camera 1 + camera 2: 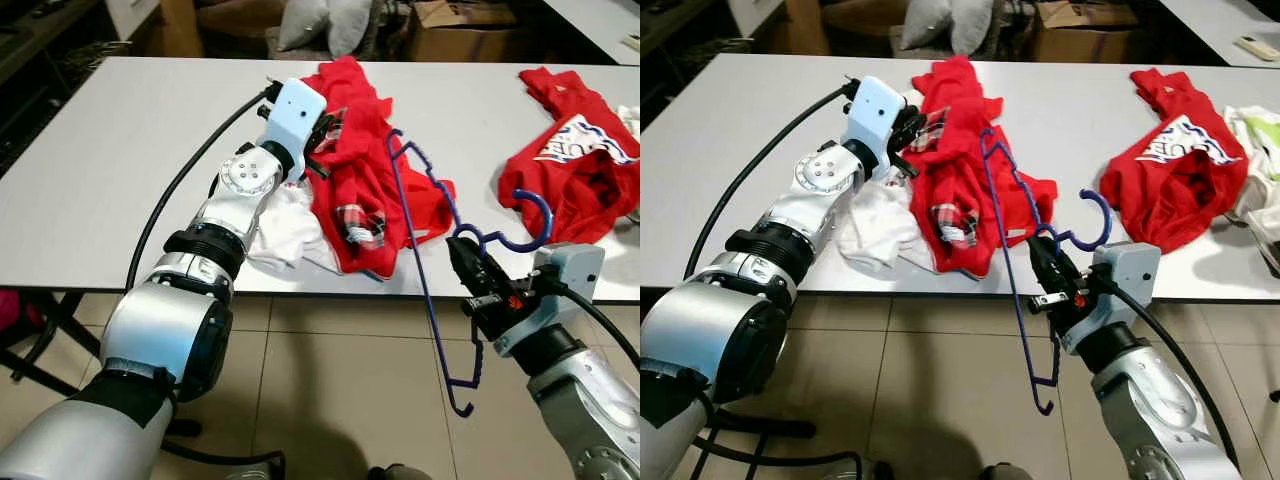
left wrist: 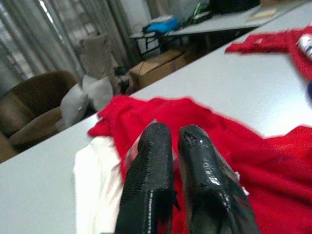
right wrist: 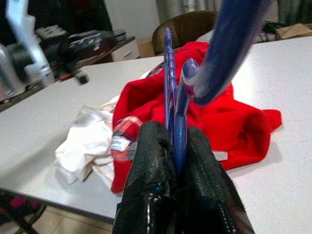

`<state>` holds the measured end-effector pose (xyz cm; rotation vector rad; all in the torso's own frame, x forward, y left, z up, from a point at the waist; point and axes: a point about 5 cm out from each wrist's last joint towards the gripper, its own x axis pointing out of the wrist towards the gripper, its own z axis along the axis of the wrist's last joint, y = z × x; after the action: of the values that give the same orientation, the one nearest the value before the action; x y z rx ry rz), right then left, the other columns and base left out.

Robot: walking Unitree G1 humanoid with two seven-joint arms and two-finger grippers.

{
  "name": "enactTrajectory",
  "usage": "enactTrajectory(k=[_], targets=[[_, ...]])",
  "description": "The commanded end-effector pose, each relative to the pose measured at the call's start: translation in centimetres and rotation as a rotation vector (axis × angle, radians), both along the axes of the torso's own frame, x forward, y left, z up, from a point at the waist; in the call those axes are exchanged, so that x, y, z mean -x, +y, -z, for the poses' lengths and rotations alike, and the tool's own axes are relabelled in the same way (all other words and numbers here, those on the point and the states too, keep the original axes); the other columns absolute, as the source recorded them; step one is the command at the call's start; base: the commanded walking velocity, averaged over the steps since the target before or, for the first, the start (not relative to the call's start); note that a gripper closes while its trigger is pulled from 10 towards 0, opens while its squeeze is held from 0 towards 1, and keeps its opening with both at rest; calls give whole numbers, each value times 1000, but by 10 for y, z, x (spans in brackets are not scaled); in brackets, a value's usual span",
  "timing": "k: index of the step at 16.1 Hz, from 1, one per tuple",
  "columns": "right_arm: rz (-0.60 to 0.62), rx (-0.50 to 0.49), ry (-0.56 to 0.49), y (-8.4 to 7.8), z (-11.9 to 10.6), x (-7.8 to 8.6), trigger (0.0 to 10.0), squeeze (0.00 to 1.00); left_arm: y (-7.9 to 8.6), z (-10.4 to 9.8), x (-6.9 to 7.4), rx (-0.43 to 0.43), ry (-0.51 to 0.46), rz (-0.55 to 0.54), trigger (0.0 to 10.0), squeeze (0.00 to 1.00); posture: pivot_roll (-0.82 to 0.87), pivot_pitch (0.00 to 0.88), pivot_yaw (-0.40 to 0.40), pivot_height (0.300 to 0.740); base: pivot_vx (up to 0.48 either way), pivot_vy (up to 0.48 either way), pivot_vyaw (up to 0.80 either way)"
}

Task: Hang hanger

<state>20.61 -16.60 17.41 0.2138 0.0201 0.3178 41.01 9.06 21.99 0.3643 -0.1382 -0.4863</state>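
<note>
In the left eye view a white table (image 1: 120,150) runs from left to right, its near edge crossing in front of the robot with tiled floor (image 1: 330,380) open below it. The table's left part is bare. One blue hanger (image 1: 432,270) is held at its neck by the right gripper (image 1: 468,272) just off the near edge; its hook curls up to the right over the table edge, one shoulder leans far and left against the red garment (image 1: 365,170), and the other hangs down over the floor. The left gripper (image 1: 322,140) rests on that red garment near the table's middle.

The right eye view shows two red garments: the one under the left gripper, ending just short of the near edge, and a second red shirt (image 1: 1180,170) well apart at the right. One white cloth (image 1: 875,230) lies touching the first garment's left side.

In the left wrist view the two black fingers (image 2: 148,190) stand nearly together over red fabric; whether they pinch it cannot be told.

In the right wrist view the jaws are clamped on the hanger's blue neck, which rises between them.
</note>
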Motion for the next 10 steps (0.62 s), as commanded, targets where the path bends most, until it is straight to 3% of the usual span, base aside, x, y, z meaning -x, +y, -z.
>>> enactTrajectory(k=[1,2,3,4,7,8,9,10], targets=[[27,3,24,-2,5,-3,10000,0,9,10,0,-24,30,-41,0,0,-85,17,63,740,0,0,0],[70,12,36,-5,7,-4,10000,0,15,23,0,45,107,-91,10000,0,-86,18,64,740,0,0,0],[89,15,42,-6,7,-4,10000,0,16,27,1,68,128,-102,10000,0,-86,18,64,740,0,0,0],[156,47,38,-12,7,-3,10000,0,24,42,4,211,211,-149,10000,1000,-110,29,77,740,0,0,0],[248,125,20,-15,2,1,10000,0,37,53,11,370,215,-167,10000,1000,-124,44,72,740,0,0,0],[290,128,19,-17,2,2,10000,0,41,56,17,378,178,-151,10000,729,-109,49,54,740,0,0,0],[311,102,12,-15,1,-1,10000,0,48,57,31,353,106,-139,10000,51,-96,53,42,740,0,0,0],[308,88,9,-10,0,-4,10000,0,51,57,52,327,61,-110,10000,0,-80,60,22,740,0,0,0]])
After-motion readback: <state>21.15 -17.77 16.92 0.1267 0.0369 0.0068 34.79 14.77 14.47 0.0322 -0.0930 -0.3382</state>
